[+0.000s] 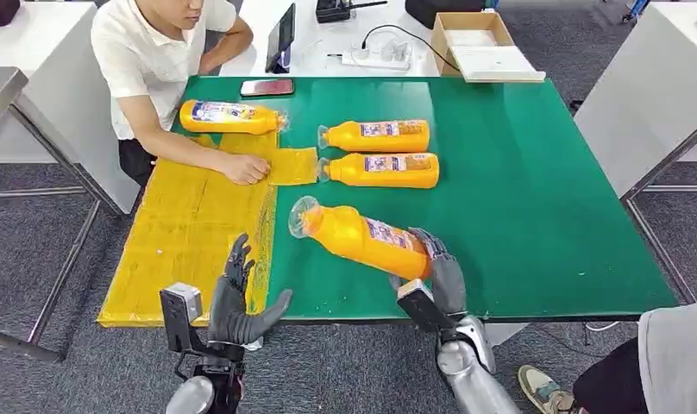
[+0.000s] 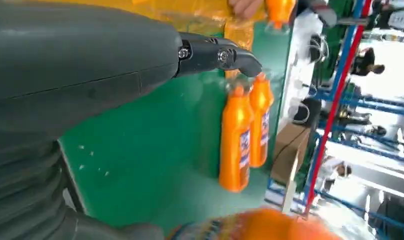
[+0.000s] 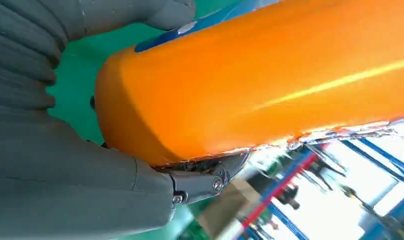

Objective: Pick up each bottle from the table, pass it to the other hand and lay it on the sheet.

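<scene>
A glossy orange plastic bottle (image 1: 362, 239) is gripped at its base by the right hand (image 1: 437, 274); the left hand (image 1: 237, 302) is held open, with its fingers spread, beside the crinkled yellow sheet (image 1: 185, 233).

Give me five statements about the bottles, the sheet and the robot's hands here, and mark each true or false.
1. The right hand grips an orange bottle by its base end. True.
2. The left hand holds a bottle. False: it holds nothing, fingers apart.
3. Two bottles lie side by side on the green table. True.
4. The yellow sheet is bare. False: one bottle lies at its far end.
5. A person's hand rests on the sheet. True.
</scene>
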Tool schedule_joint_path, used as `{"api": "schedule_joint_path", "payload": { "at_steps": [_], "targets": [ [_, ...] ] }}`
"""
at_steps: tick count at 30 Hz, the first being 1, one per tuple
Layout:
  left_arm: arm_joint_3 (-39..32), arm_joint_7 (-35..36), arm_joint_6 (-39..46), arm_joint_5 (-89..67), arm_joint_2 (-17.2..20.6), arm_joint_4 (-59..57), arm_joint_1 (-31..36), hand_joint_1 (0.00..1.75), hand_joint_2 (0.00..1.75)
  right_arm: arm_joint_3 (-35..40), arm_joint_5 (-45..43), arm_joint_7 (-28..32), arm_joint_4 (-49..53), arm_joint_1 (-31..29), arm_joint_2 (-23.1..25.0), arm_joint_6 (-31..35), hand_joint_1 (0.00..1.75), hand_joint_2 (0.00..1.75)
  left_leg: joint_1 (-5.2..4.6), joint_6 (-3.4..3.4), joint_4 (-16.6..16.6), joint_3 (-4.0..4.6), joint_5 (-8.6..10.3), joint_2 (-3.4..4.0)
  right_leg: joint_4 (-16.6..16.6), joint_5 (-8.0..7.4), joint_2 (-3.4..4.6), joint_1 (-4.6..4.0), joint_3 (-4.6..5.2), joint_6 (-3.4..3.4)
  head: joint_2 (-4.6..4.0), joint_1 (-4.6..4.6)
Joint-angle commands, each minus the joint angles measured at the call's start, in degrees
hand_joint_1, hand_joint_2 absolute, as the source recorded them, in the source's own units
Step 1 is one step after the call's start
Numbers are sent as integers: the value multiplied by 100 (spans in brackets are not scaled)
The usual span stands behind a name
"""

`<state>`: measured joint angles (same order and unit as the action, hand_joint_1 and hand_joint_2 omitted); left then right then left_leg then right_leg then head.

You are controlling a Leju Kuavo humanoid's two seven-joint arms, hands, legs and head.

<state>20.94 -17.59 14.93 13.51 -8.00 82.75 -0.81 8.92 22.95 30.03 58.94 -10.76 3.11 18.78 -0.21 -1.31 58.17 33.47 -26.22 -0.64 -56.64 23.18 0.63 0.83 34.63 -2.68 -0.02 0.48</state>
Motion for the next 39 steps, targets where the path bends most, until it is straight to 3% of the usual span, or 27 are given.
{"api": "schedule_joint_path", "payload": {
  "at_steps": [1, 12, 19, 21, 28, 34, 39],
  "targets": [
    [291, -2, 29, 25, 156, -373, 204, 0, 175, 705, -238, 59, 1132, 170, 313, 164, 175, 175, 4, 11, -3, -10, -7, 17, 2, 3, 8, -5, -7, 12, 0, -2],
    [300, -8, 35, 30, 172, -365, 202, 0, 175, 746, -315, 76, 1072, 150, 241, 209, 175, 175, 0, 7, -4, 0, -2, 5, 3, 3, -5, -1, 3, 8, 0, -2],
    [430, -76, -79, 106, 118, -401, 307, 0, 175, 1655, -337, 105, 45, -105, 484, -181, 175, 175, 3, 7, -6, 1, -2, 14, 7, -1, 5, -4, 6, 7, 0, -2],
    [343, -254, -415, 518, 51, -171, 224, 0, 175, 1842, -338, 153, -229, -141, 549, -210, 175, 175, 3, 7, -7, -2, -3, 17, 7, -1, 8, -4, 5, 7, 0, -4],
    [-24, -869, -399, 974, -274, 779, -4, 0, 175, 2517, -490, 291, -662, -82, 747, -490, 175, 175, 13, 8, -2, -1, -10, 21, 4, 4, 10, -11, 3, 9, 0, -2],
    [403, -689, -1491, 1398, -87, 936, -146, 0, 175, 2338, -869, 351, -1310, -296, 805, -645, 175, 175, 10, 8, -5, 4, -4, 6, 6, 4, -4, -8, 6, 8, 0, -2],
    [535, -684, -1535, 1332, -37, 339, 47, 0, 175, 2091, -1075, 340, -1357, -367, 827, -810, 175, 175, 6, 5, -7, 11, 0, 3, 6, 1, -2, -3, 12, 6, 0, -2]
  ]
}}
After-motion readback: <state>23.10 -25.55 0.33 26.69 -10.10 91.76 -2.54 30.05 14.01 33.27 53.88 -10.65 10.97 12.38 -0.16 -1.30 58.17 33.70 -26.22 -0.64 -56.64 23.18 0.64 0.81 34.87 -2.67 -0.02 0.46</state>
